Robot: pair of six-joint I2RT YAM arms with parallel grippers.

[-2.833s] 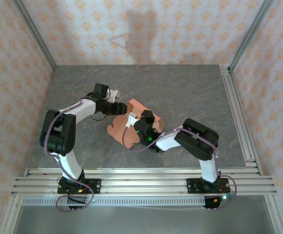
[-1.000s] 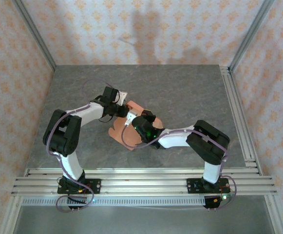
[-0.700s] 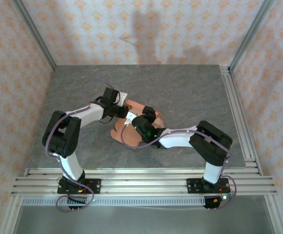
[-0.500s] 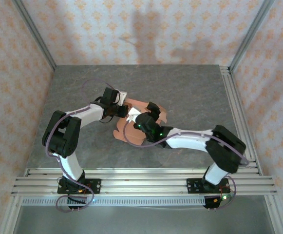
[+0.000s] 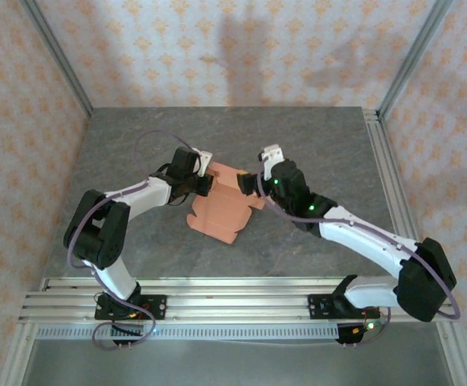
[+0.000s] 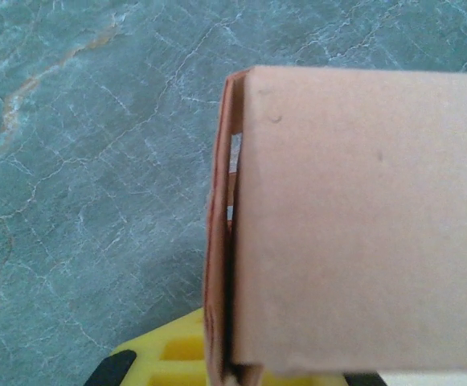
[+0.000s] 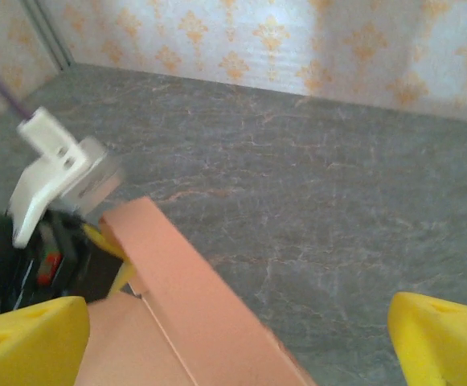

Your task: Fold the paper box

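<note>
Your left gripper (image 5: 203, 180) is pinching the paper box (image 5: 221, 213) by its edge, and your right gripper (image 5: 249, 183) gapes wide just beside it.

Top external: we look down from high above the near edge, far enough to take in the whole table (image 5: 321, 145).
Left wrist: we face down onto the table, hard up against the paper box (image 6: 362, 217).
Right wrist: we look low across the table toward the back wall (image 7: 297, 40), close by the box.
Shared: box and table in all three views.
</note>
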